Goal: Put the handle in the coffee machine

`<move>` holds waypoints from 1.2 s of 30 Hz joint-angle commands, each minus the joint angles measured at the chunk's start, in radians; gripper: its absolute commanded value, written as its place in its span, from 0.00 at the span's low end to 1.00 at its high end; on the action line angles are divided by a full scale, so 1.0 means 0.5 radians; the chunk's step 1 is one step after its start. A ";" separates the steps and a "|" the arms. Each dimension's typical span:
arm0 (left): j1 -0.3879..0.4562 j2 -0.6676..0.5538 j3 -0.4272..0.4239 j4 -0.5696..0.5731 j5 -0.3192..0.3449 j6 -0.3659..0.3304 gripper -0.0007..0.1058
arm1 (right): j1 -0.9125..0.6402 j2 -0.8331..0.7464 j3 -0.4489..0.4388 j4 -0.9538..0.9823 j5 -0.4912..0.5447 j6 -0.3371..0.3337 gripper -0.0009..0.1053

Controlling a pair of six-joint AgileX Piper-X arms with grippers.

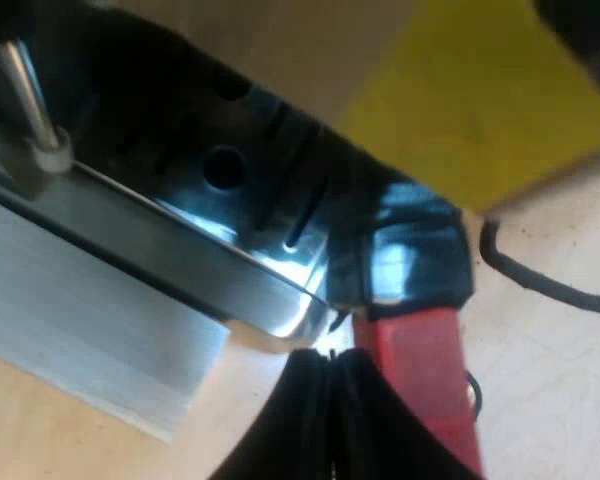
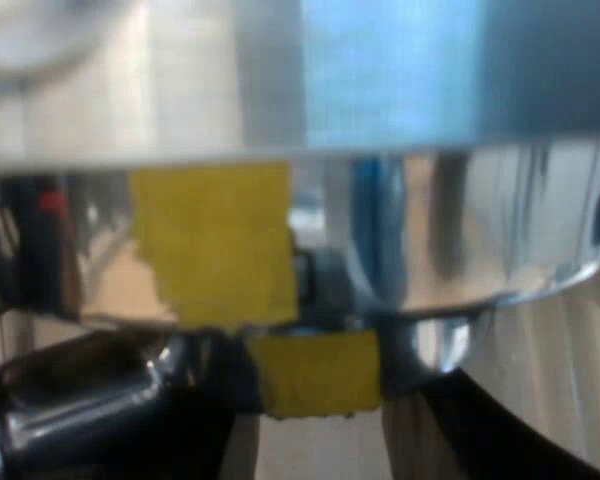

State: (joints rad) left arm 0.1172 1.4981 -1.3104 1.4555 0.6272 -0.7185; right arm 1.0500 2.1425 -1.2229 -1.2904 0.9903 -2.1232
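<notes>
The holder's dark handle (image 1: 410, 260) ends in red (image 1: 425, 370) and reaches out from under the espresso machine's front (image 1: 230, 170). My left gripper (image 1: 332, 420) is shut, its black fingers (image 1: 290, 430) pressed together right against the side of the red end, with nothing visible between them. In the right wrist view the machine's shiny metal (image 2: 460, 230) is very close. My right gripper (image 2: 320, 440) stands open just below it. A yellow taped piece (image 2: 315, 375) sits in the gap between its fingers (image 2: 80, 400), and I cannot tell if they touch it.
A metal rod (image 1: 25, 90) stands at the machine's black slotted panel, above a bright steel edge (image 1: 180, 250). A yellow patch (image 1: 470, 90) lies beyond the handle. A thin black cable (image 1: 540, 280) runs over the light wooden table (image 1: 550, 390). More yellow tape (image 2: 215, 240) is stuck on the machine.
</notes>
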 commanded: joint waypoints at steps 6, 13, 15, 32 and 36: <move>-0.005 -0.066 0.135 -0.110 -0.047 -0.017 0.01 | 0.001 -0.380 -0.040 -0.116 -0.018 -0.011 0.32; -0.005 -0.125 0.135 -0.137 -0.047 -0.017 0.01 | 0.001 -0.450 -0.040 -0.111 -0.018 -0.026 0.32; -0.005 -0.135 0.135 -0.137 -0.047 -0.017 0.01 | 0.001 -0.468 -0.040 -0.104 -0.018 -0.026 0.32; -0.005 -0.134 0.140 -0.396 -0.150 -0.111 0.01 | 0.006 -0.515 -0.040 -0.057 -0.018 -0.026 0.32; -0.005 -0.134 0.187 -0.412 -0.150 -0.124 0.01 | 0.028 -0.532 -0.040 -0.060 -0.018 -0.026 0.32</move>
State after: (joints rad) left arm 0.1172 1.4392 -1.2286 1.2489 0.5591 -0.7717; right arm 1.0548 2.1425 -1.2229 -1.2824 0.9925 -2.1305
